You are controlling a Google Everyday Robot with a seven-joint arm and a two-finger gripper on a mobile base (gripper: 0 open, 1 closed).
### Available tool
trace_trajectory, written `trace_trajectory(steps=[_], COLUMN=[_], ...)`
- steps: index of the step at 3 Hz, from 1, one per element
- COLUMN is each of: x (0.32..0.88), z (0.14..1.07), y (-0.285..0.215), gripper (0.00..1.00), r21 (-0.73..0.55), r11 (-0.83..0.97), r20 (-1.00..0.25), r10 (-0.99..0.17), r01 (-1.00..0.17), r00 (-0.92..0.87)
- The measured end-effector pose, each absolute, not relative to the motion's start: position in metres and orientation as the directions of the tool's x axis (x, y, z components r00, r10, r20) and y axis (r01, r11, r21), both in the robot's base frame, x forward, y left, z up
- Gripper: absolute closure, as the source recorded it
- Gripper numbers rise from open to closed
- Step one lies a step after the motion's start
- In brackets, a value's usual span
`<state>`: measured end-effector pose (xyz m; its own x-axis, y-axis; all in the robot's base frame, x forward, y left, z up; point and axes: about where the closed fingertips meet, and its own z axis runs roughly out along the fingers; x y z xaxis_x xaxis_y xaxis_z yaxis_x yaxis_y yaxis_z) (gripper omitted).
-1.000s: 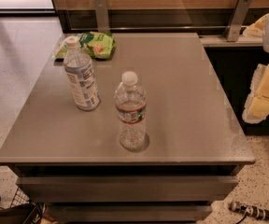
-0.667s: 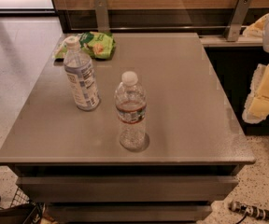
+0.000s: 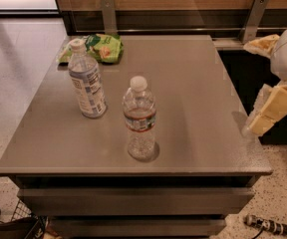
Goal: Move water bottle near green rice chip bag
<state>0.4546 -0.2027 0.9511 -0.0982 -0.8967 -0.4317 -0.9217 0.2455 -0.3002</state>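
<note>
The water bottle (image 3: pixel 140 119) stands upright near the front middle of the grey table (image 3: pixel 193 108). It is clear and ribbed, with a white cap and a dark red-brown label band. The green rice chip bag (image 3: pixel 102 47) lies flat at the table's far left corner, well behind the bottle. My gripper (image 3: pixel 273 103) is at the right edge of the view, beyond the table's right side and far from the bottle. It holds nothing that I can see.
A taller bottle with a pale blue-white label (image 3: pixel 86 79) stands left of the water bottle, between it and the bag. A wooden wall with metal brackets (image 3: pixel 108 14) runs behind the table. A drawer front (image 3: pixel 133 200) sits below the tabletop.
</note>
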Motion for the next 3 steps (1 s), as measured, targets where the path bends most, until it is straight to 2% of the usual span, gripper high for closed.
trace_trajectory(steps=[1,2,3], x=[0.471,0.470,0.459], z=[0.930,0.911,0.905], y=[-0.189,-0.154,-0.137], gripper=[0.00,0.00,0.00], r21=[-0.303,-0.204,-0.122], r11=[0.239,0.241,0.244], r20=[-0.592,-0.800,-0.886], r10=[-0.806,-0.600,-0.464], r01=[-0.923,-0.949,-0.962], r00=[-0.014,0.020,-0.005])
